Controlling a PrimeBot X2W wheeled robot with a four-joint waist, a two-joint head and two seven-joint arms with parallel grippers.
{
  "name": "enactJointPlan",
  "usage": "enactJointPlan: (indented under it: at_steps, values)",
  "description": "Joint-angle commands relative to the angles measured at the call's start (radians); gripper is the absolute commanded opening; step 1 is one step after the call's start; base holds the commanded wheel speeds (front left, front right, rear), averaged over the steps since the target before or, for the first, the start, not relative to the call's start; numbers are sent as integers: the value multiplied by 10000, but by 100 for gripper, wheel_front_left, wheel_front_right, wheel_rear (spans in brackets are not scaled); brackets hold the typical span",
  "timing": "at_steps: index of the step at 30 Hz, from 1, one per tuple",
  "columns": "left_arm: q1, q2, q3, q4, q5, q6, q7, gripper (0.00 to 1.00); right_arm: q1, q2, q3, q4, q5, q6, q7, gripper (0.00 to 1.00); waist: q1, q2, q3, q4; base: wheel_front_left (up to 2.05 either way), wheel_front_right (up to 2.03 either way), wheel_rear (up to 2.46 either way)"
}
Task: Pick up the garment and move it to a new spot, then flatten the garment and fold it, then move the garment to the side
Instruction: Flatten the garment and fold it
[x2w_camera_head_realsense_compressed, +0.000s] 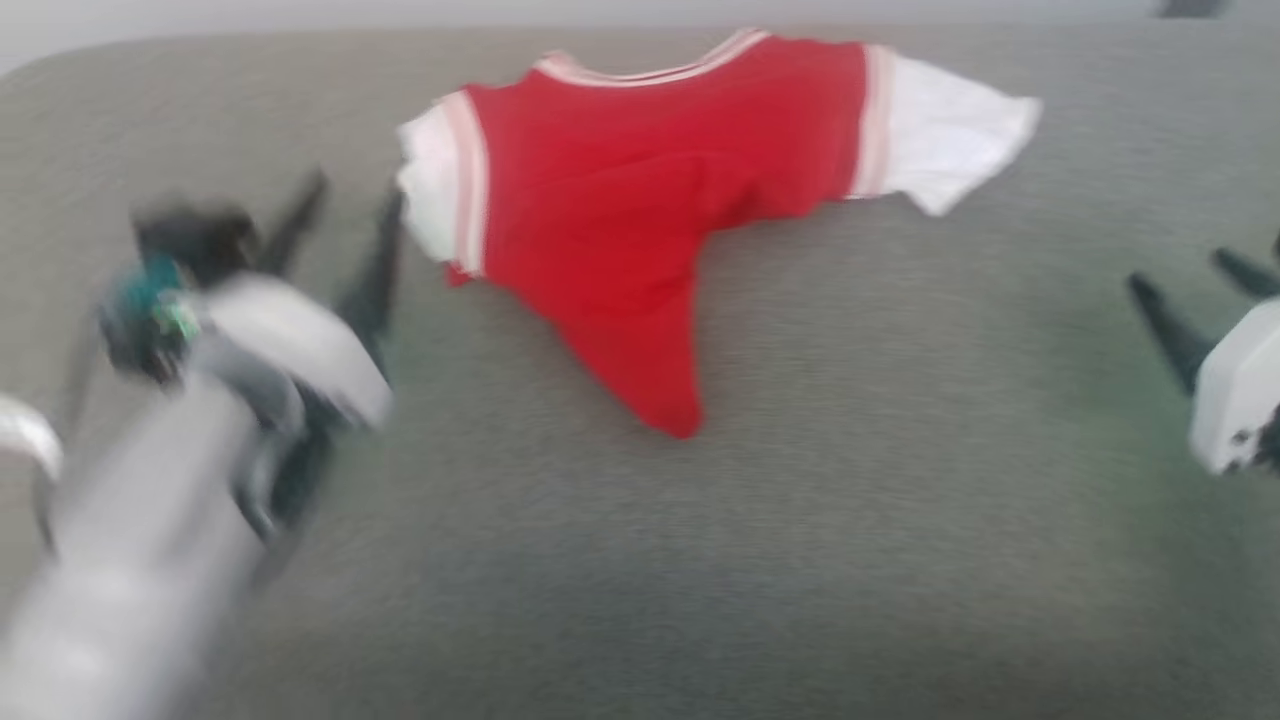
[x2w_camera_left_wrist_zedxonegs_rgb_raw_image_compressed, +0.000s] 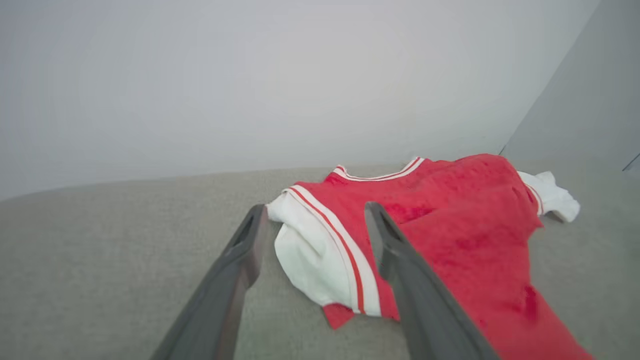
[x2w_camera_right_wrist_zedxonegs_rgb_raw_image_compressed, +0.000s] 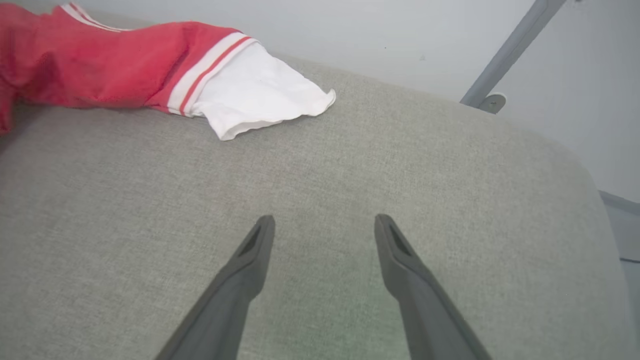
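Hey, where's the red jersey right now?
The red jersey lies crumpled on the grey fabric surface, far and central in the head view, just right of the open left gripper and well left of the right gripper.

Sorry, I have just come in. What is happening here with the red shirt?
A two-armed robot is working on a red jersey, which lies bunched, not flat, on a grey fabric surface. The left gripper is open at one white sleeve of the jersey and holds nothing. The right gripper is open too, over bare fabric and apart from the jersey. No fold is made yet.
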Motion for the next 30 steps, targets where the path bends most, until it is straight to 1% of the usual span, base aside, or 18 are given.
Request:
enactJointPlan:
  at_steps: [1, 4, 6, 7, 8, 11, 15, 16, 18, 22, 26, 29, 30]
  values:
    - [1163, -303, 904, -852, 916, 318, -41, 100, -430, -367, 158, 160, 35, -10, 363, 100, 0, -1, 190, 1001, 0, 0, 0]
    - [2625, -844, 2088, -2146, 2375, 589, -43, 100, -1147, -744, 467, 540, 504, -7, 1184, 100, 0, -1, 315, 1516, 0, 0, 0]
    - [3474, -1239, 2690, -2833, 3250, 642, -44, 100, -1638, -1036, 710, 903, 840, -9, 2058, 100, 0, -1, 434, 1800, 0, 0, 0]
    - [3474, -1239, 2690, -2833, 3250, 642, -44, 100, -1638, -1036, 710, 903, 840, -9, 2058, 100, 0, -1, 434, 1800, 0, 0, 0]
    - [3825, -1477, 2991, -3155, 3600, 637, -46, 100, -1933, -1213, 847, 1072, 1002, -9, 2554, 100, 0, -1, 514, 1934, 0, 0, 0]
    - [4616, -2036, 3721, -3858, 4531, 412, -46, 100, -2910, -1504, 1047, 1668, 1368, -9, 3745, 100, 0, -1, 784, 2270, 0, 0, 0]
    - [5215, -2736, 4494, -4411, 5318, 30, -45, 100, -4160, -1634, 967, 2651, 1194, -9, 4972, 100, 0, -1, 1163, 2643, 0, 0, 0]
    - [5407, -3067, 4829, -4565, 5643, -188, -46, 100, -4721, -1604, 852, 3176, 1029, -9, 5551, 100, 0, -1, 1308, 2805, 0, 0, 0]
    - [5489, -3369, 5093, -4670, 5881, -425, -47, 100, -5177, -1561, 688, 3633, 794, -9, 5804, 100, 0, -1, 1425, 2969, 0, 0, 0]
    - [5552, -3869, 5468, -4671, 6316, -799, -48, 100, -5715, -1299, 257, 4631, 222, -9, 5937, 100, 0, -1, 1630, 3197, 0, 0, 0]
    - [5612, -4209, 5772, -4725, 6519, -1032, -46, 100, -5933, -1034, 124, 5363, -345, -9, 6129, 100, 0, -1, 1823, 3268, 0, 0, 0]
    - [5665, -4368, 5942, -4748, 6632, -1145, -47, 100, -5951, -804, 102, 5668, -529, -7, 6078, 100, 0, -1, 1941, 3249, 0, 0, 0]
    - [5681, -4413, 5978, -4744, 6659, -1158, -47, 100, -5944, -740, 129, 5701, -561, -7, 6062, 56, 0, -1, 1958, 3236, 0, 0, 0]
